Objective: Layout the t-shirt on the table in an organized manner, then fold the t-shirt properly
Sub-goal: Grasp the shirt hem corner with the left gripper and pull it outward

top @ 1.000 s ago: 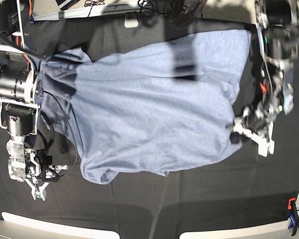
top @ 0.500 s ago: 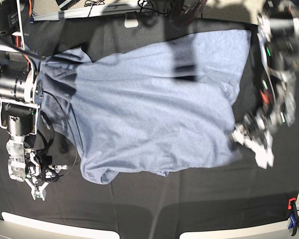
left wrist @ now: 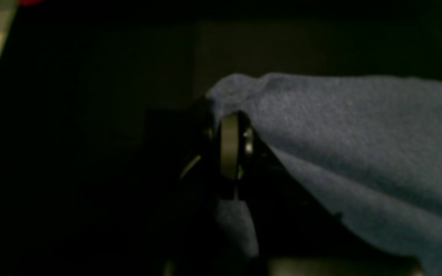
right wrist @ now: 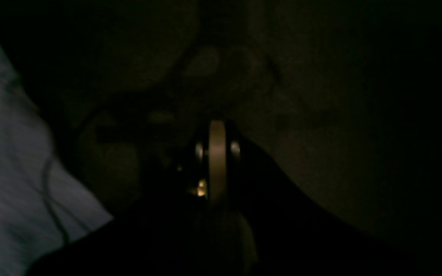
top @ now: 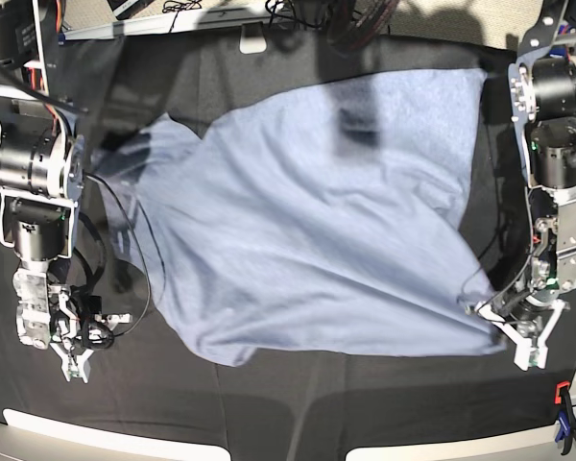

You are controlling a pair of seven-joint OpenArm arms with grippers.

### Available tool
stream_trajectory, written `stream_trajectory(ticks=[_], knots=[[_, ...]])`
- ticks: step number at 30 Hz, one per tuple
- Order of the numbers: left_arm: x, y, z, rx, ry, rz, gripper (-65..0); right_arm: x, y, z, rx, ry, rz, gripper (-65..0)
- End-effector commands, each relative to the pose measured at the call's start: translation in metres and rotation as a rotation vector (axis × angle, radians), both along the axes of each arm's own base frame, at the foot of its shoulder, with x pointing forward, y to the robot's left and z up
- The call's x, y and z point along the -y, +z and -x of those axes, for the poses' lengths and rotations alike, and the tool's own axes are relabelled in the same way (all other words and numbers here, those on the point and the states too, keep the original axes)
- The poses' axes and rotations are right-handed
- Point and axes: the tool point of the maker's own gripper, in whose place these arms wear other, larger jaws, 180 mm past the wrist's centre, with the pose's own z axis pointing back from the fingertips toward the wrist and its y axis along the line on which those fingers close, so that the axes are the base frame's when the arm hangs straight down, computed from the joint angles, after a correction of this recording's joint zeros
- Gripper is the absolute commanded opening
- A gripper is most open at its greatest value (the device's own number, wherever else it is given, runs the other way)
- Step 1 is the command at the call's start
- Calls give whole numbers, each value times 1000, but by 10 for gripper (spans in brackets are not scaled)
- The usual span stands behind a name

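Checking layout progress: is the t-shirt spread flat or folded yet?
Spread, not folded: the t-shirt lies open on the table, wrinkled, one corner pinched in the shut left claw.

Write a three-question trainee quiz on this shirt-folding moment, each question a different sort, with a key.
1. True or false: the left gripper is shut on a corner of the t-shirt.
2. Multiple choice: where is the right gripper? A) clamped on a sleeve B) over the bare table, beside the shirt, holding nothing C) out of the base view.
3. Fill in: in the left wrist view, blue fabric is pinched between the ____ of the gripper.

Key: 1 true; 2 B; 3 fingers.
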Motion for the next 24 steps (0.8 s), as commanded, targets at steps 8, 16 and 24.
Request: stream_trajectory(ticks=[8,16,24], knots=[[-6,29,-14,82,0,-2,-370,-20,34,-27,128,9,-161,-607],[16,24,-10,49,-87,101,-370,-62,51,-12,36,266,-301,-508],[22,14,20,42,-144,174,-370,-25,42,30,-5,232,-442,-509]])
